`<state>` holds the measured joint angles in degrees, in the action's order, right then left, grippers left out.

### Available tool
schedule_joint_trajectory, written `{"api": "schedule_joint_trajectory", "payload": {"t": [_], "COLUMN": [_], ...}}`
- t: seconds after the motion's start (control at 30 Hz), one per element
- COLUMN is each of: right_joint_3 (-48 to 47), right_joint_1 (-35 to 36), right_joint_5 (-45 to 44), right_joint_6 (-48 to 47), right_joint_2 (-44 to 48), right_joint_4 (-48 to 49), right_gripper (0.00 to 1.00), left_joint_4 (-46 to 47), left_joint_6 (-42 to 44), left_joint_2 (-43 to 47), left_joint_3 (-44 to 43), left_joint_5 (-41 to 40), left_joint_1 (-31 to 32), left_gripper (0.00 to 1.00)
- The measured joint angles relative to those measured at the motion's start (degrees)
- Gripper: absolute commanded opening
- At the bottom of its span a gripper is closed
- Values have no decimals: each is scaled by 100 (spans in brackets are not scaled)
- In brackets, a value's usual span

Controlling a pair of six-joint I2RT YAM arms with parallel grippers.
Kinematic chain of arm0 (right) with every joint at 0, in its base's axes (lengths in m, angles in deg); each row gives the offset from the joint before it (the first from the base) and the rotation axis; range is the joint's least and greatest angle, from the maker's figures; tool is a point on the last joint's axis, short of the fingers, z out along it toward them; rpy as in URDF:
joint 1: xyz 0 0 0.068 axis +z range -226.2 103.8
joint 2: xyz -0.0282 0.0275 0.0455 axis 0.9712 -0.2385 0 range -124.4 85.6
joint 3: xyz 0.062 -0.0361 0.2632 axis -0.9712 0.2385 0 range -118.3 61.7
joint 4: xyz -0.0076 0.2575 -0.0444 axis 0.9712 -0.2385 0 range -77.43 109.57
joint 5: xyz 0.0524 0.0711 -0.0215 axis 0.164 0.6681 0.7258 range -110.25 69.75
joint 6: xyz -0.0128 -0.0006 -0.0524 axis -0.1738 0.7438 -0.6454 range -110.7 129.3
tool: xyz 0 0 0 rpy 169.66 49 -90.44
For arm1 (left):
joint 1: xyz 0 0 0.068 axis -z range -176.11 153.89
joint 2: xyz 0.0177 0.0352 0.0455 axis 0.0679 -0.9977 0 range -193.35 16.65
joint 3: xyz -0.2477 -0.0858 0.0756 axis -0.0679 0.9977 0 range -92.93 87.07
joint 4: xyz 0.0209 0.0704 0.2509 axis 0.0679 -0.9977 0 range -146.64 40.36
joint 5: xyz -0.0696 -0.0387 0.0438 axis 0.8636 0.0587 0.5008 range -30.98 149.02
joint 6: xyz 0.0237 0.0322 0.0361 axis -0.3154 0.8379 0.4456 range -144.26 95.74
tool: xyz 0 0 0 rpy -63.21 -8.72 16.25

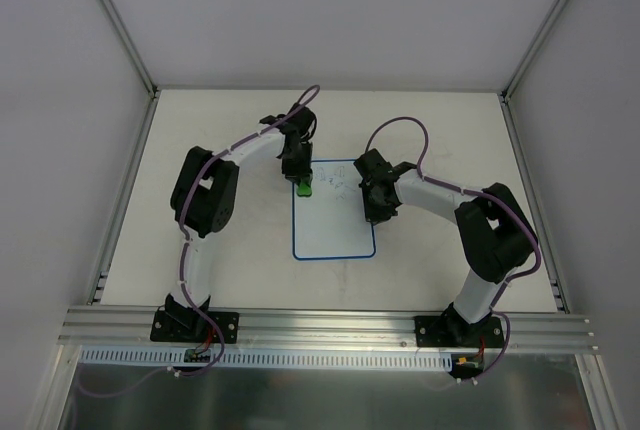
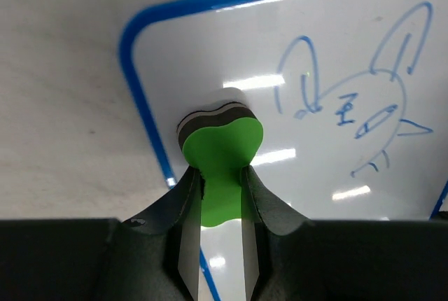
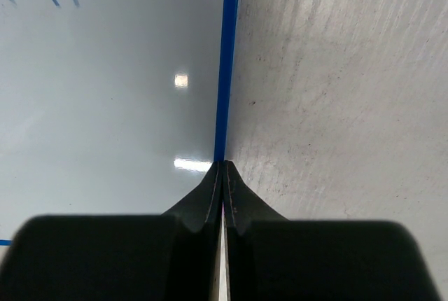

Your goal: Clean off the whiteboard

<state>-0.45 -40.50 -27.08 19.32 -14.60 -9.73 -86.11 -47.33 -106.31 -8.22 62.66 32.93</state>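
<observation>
The whiteboard (image 1: 334, 220) is a small white board with a thin blue rim, lying flat mid-table. A blue rabbit-like scribble (image 2: 357, 98) marks its far part. My left gripper (image 2: 221, 175) is shut on the green bone-shaped eraser (image 2: 222, 148), whose dark felt side rests on the board near its far left corner (image 1: 304, 187). My right gripper (image 3: 222, 166) is shut and empty, its tips pressed on the board's blue right rim (image 3: 227, 63); in the top view it sits at the board's right edge (image 1: 378, 202).
The pale table (image 1: 440, 140) is walled by white panels with metal posts. An aluminium rail (image 1: 330, 325) runs along the near edge by the arm bases.
</observation>
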Motion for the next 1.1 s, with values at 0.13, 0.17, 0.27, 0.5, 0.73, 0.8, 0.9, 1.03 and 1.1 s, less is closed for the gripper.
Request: {"api": "schedule_joint_trajectory", "payload": {"t": [0.13, 0.17, 0.27, 0.5, 0.73, 0.8, 0.9, 1.03, 1.1], "right_joint_3": [0, 0, 0, 0, 4, 4, -28, -286, -468], "right_joint_1": [0, 0, 0, 0, 24, 37, 105, 238, 334], "right_joint_5": [0, 0, 0, -11, -271, -350, -411, -409, -417], "right_joint_6": [-4, -4, -7, -7, -42, -59, -120, -151, -155], "right_joint_2": [0, 0, 0, 4, 55, 127, 293, 363, 363], "right_joint_4": [0, 0, 2, -4, -79, -114, -153, -177, -188], "right_gripper": [0, 0, 0, 0, 6, 16, 33, 45, 56], "left_joint_4": [-28, -33, -33, -44, -138, -168, -267, -315, -321], "left_joint_6": [-9, -11, -13, -42, -284, -378, -459, -542, -590], "left_joint_2": [28, 31, 42, 109, 149, 184, 302, 632, 909], "left_joint_3": [20, 20, 22, 87, 144, 214, 372, 636, 826], "left_joint_5": [-118, -120, -122, -129, -122, -118, -118, -127, -136], "left_joint_1": [-236, -254, -260, -122, 413, 533, 643, 610, 570], "left_gripper": [0, 0, 0, 2, 42, 60, 75, 92, 96]}}
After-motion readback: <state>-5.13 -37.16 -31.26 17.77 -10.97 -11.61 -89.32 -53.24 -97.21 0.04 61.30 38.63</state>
